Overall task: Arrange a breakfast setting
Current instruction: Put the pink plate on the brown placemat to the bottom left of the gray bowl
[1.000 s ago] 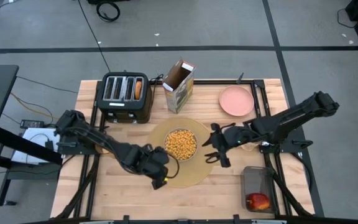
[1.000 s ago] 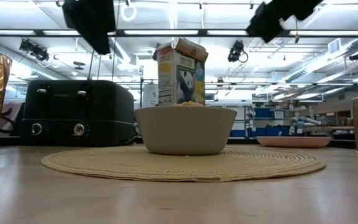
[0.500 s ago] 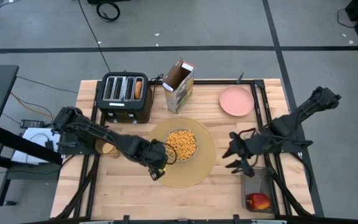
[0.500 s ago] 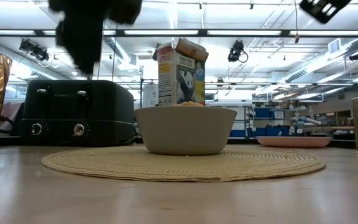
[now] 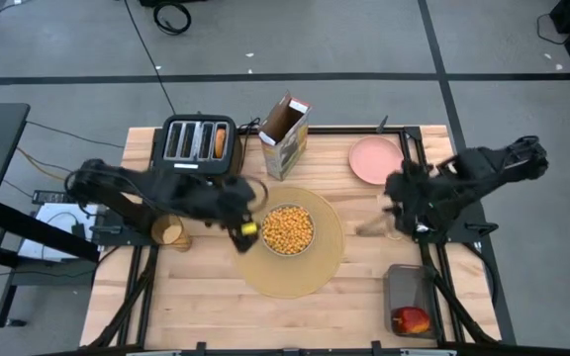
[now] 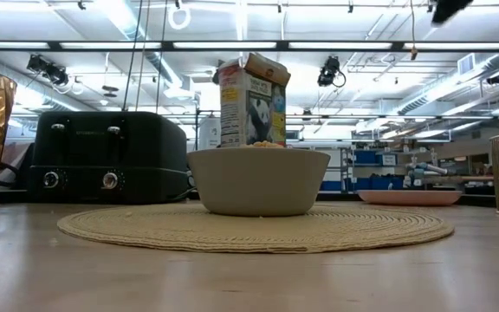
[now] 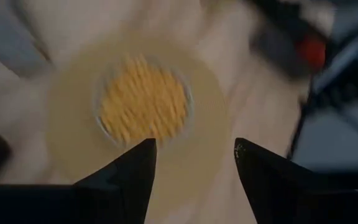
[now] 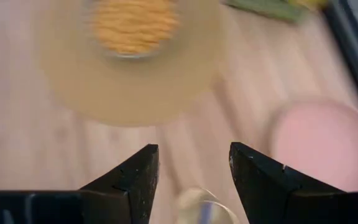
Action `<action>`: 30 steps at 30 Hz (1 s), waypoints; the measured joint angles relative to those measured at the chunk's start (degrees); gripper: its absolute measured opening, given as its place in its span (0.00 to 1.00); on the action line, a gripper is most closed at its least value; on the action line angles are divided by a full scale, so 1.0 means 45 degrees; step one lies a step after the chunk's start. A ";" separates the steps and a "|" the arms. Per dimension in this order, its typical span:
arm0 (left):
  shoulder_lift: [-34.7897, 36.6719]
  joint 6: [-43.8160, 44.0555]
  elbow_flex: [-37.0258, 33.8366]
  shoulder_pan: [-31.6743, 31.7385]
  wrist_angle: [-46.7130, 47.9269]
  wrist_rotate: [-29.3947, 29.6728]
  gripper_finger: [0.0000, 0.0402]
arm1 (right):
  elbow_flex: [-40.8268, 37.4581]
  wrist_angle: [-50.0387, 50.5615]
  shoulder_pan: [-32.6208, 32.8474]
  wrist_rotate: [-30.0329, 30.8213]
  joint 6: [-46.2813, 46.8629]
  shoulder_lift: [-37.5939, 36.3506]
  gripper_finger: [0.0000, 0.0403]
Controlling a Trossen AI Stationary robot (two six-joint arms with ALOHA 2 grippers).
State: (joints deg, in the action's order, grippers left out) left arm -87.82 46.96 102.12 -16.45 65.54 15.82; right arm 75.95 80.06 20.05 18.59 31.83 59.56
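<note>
The pale grey bowl (image 5: 288, 229) full of yellow cereal stands on the middle of the round tan placemat (image 5: 290, 247); both also show in the low view, bowl (image 6: 258, 180) and placemat (image 6: 254, 227). The pink plate (image 5: 376, 160) lies at the far right. The amber cup (image 5: 171, 233) stands left of the mat. The bread piece (image 5: 220, 141) sticks up from a toaster slot. The red apple (image 5: 411, 319) lies in a clear box at the near right. I cannot make out the spoon. My left gripper (image 5: 243, 225) is open above the mat's left edge. My right gripper (image 5: 400, 194) is open near the plate.
A black toaster (image 5: 201, 148) and an open cereal box (image 5: 285, 133) stand at the far edge behind the mat. A pale blurred object (image 5: 372, 228) lies right of the mat, below my right gripper. Bare wood shows along the near edge.
My left gripper has gone from the mat's near edge toward the far edge, along the bowl's left side, and up out of the low view. My right gripper has left the mat's right edge, gone toward the table's right edge, then toward the plate. Bowl and mat stay still.
</note>
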 joint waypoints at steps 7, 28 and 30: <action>0.0636 -0.4076 0.0779 0.0143 -0.3748 0.3669 0.56 | -0.1351 -0.2029 -0.5213 -0.2144 -0.2121 0.0392 0.51; 0.3253 -0.5481 -0.5215 -0.0305 -1.0629 0.0624 0.54 | -0.4363 -0.6075 -1.2364 -0.3827 -0.5070 0.7221 0.38; 0.3248 -0.5461 -0.5290 -0.0764 -1.0721 0.1006 0.54 | -0.4363 -0.6162 -1.2434 -0.3866 -0.5040 0.7473 0.35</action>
State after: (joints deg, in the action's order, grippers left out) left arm -73.20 22.38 78.31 -19.89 17.29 20.34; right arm 56.31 52.33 -35.90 1.19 9.15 93.18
